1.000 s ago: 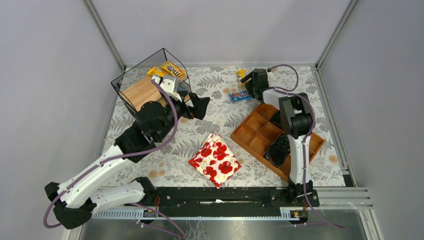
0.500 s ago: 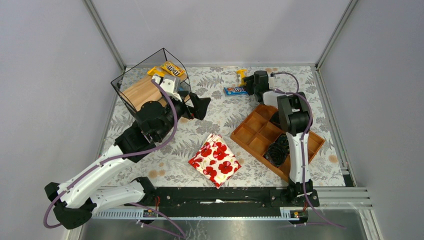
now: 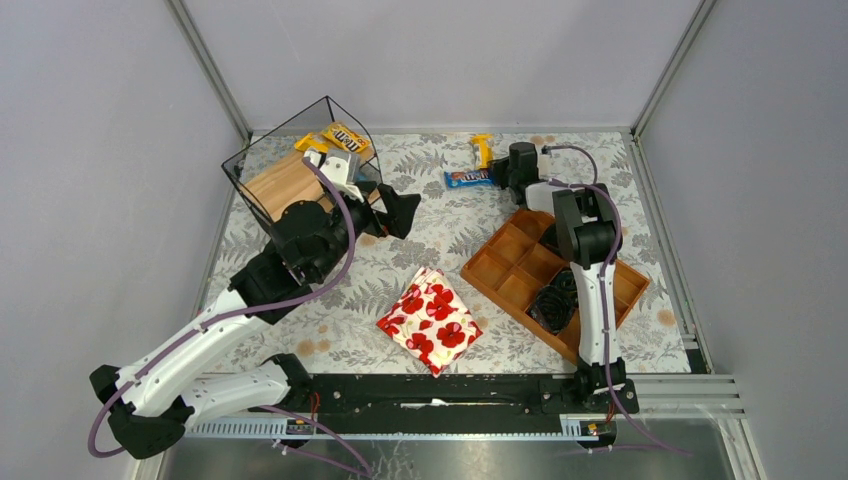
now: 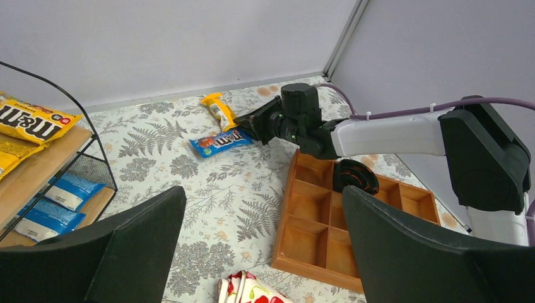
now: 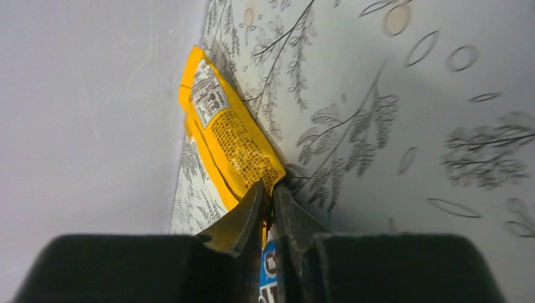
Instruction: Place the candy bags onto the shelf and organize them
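A blue candy bag (image 3: 467, 179) lies at the back of the table, and my right gripper (image 3: 497, 175) is closing on the near end of a yellow candy bag beside it. In the right wrist view the yellow candy bag's near end sits at the nearly closed fingertips, with the blue candy bag (image 5: 270, 268) partly seen below it. That yellow candy bag (image 3: 482, 150) lies by the back wall. The shelf (image 3: 290, 180) stands at the back left, with yellow candy bags (image 4: 31, 121) on its upper board and blue ones (image 4: 60, 196) lower down. My left gripper (image 3: 400, 212) hangs open and holds nothing, just right of the shelf.
A reddish-brown compartment tray (image 3: 497, 262) sits on the right, with a black coiled item (image 3: 555, 300) in it. A white pouch with red poppies (image 3: 428, 320) lies near the front middle. Grey walls close in the back and sides.
My right gripper has closed on the yellow candy bag's end, and the blue bag and gripper have shifted a little left and toward the back. The left arm has not moved.
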Motion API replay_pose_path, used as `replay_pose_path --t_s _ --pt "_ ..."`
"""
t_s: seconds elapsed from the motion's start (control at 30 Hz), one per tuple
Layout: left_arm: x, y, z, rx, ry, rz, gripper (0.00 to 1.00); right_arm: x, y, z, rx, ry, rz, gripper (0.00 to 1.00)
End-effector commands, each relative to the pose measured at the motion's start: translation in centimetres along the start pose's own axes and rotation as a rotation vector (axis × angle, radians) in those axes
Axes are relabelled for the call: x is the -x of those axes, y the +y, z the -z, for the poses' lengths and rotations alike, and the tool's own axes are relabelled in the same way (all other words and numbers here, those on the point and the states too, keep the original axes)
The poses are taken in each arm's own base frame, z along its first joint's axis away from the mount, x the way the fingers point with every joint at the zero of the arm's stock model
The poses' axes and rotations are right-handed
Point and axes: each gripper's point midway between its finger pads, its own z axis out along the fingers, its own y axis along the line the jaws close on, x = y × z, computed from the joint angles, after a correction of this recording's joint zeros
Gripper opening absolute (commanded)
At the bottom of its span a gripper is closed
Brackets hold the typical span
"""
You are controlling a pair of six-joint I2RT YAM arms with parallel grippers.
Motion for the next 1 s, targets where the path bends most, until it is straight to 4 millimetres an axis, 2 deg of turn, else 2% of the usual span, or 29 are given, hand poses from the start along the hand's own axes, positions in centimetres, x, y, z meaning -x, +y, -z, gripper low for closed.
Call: replay_pose_path --t_s 0.0,0.1,0.27,0.43,0.47,0.53,0.6,0.7,0.97 --pt "1.7 -0.8 0.0 -0.033 -0.054 0.035 0.99 2.5 3.1 2.5 0.088 0.001 0.058 0.12" --pt "2.0 -1.0 0.3 -0.045 -0.06 0.044 0.99 3.4 4.9 4.9 0.139 0.02 0.084 0.08" --pt "2.9 -1.2 1.1 -0.061 -0.082 0.06 0.99 2.8 6.3 9.9 0.21 0.11 0.133 0.01" --pt "4.0 -1.4 2.0 -0.081 -0.106 0.077 0.99 1.4 7.5 15.1 0.274 0.211 0.174 0.0" --pt "4.1 -1.5 2.1 -0.084 -0.109 0.08 0.99 1.3 8.1 16.6 0.299 0.227 0.176 0.0" --pt "4.4 -1.5 2.4 -0.089 -0.116 0.085 0.99 0.2 8.0 18.9 0.32 0.27 0.176 0.0" --pt "4.6 -1.5 2.6 -0.093 -0.121 0.089 0.99 -1.2 7.9 21.0 0.341 0.321 0.185 0.0" --pt "4.9 -1.7 2.9 -0.104 -0.127 0.096 0.99 -4.5 8.3 24.2 0.376 0.415 0.19 0.0" --pt "6.0 -1.4 3.8 -0.098 -0.156 0.099 0.99 -16.1 11.8 32.2 0.509 0.643 0.163 0.0"
